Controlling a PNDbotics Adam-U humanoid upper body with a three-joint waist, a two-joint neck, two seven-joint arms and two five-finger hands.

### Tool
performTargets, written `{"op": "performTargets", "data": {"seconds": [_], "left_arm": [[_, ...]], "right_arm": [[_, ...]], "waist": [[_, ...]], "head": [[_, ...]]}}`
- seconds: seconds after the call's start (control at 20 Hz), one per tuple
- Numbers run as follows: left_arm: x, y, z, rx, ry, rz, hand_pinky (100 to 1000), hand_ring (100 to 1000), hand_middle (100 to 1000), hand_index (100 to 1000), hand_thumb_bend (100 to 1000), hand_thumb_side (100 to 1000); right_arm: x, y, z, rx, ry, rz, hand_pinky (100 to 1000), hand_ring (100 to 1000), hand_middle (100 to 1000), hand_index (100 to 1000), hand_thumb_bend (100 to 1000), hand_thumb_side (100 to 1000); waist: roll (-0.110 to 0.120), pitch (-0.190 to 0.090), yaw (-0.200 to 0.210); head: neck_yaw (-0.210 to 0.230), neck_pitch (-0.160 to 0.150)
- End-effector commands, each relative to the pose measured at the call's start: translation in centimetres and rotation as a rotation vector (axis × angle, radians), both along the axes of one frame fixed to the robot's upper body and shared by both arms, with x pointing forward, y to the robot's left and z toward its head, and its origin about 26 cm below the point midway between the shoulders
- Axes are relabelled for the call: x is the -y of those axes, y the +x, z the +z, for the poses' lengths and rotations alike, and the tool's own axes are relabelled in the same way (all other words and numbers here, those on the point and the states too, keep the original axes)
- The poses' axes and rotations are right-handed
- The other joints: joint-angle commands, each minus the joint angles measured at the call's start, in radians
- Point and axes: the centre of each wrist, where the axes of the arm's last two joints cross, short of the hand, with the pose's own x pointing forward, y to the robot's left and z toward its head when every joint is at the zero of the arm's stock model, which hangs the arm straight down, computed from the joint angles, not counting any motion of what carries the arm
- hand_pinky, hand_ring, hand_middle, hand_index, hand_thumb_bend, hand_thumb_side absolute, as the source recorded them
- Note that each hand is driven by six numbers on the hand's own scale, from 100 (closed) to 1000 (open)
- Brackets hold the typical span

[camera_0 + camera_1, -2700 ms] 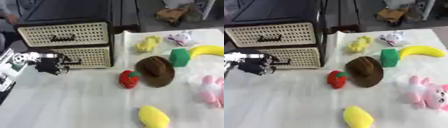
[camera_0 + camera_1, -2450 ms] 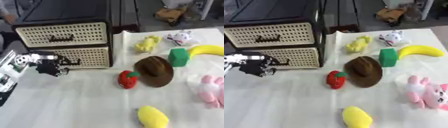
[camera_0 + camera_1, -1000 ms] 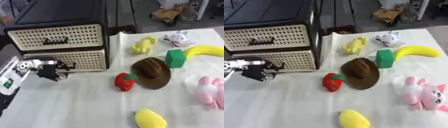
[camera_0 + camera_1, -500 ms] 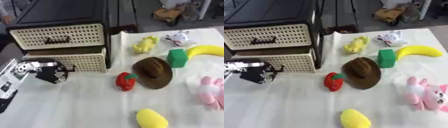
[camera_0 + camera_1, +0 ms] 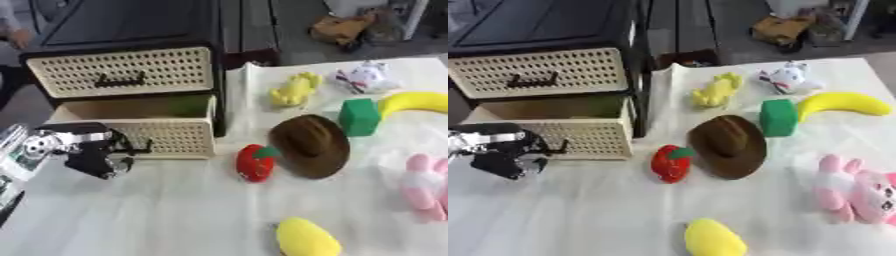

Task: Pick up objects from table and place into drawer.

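left hand [image 5: 92,156]: low at left edge, fingers curled | right hand: out of view

**Readable text: none**

No lettering, label, brand, number or sign can be made out anywhere. Checked the drawer unit [image 5: 131,95]: its fronts show only a perforated pattern. Most toys on the table [image 5: 175,215] carry plain colour; the white one has coloured spots. The pale panel on the robot's left arm [image 5: 22,155] has dark marks, too blurred to read as characters.
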Motion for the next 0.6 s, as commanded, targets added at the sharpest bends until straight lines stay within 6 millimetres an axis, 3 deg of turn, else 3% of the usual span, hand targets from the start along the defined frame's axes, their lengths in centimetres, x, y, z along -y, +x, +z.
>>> {"op": "performTargets", "data": {"seconds": [0.05, 0.6], "left_arm": [[-0.6, -1.0, 1.6, 0.057, 0.018, 0.010, 159, 180, 190, 773, 100, 563], [0.4, -3.2, 1.4, 0.059, -0.057, -0.007, 138, 187, 192, 773, 100, 600]], "right_arm": [[0.0, -0.3, 1.0, 0.030, -0.016, 0.006, 643, 891, 596, 756, 275, 1000], [0.2, -0.4, 0.9, 0.028, -0.005, 0.001, 646, 892, 596, 753, 271, 1000]], "waist": [[-0.006, -0.029, 0.001], [-0.007, -0.036, 0.003]], "head": [[-0.003, 0.001], [-0.004, -0.003]]}}
